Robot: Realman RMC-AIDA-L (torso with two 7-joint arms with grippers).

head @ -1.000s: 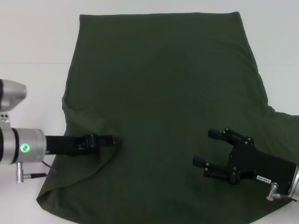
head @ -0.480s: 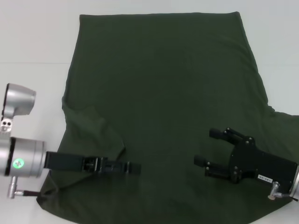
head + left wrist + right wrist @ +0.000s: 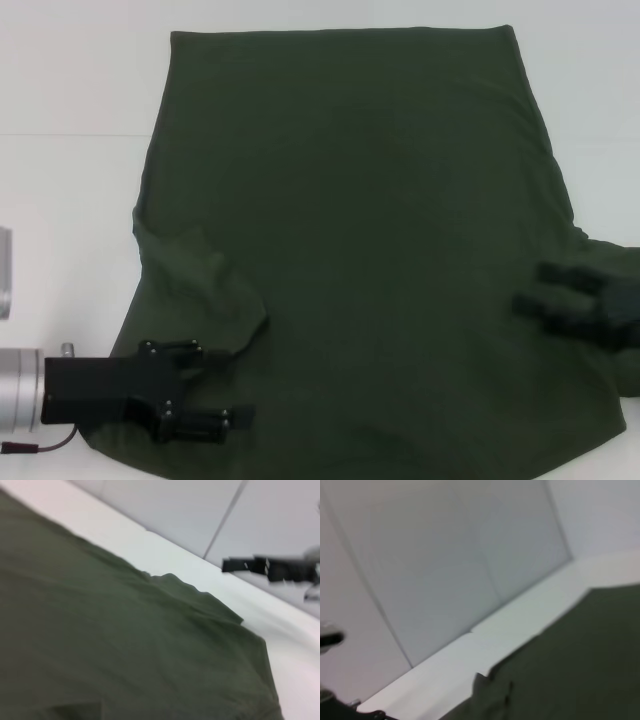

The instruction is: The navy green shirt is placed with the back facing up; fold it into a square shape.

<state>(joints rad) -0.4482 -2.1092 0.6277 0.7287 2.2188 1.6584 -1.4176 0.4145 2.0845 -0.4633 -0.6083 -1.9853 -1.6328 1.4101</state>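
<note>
Head view: navy green shirt (image 3: 350, 240) near edge cut off.

The navy green shirt (image 3: 125, 650) fills the picture from nine o'clock round to five o'clock, lying rumpled on the white table (image 3: 295, 655). Toward two o'clock, the right gripper (image 3: 270, 569) shows blurred and dark above the table, over the right side of the shirt.

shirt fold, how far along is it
Done: the left sleeve of the large dark olive-green fabric shirt lies folded inward. In hand: nothing gripped; the left end effector is open near that fold, the right end effector at the right sleeve. Left: right sleeve, squaring up.
</note>
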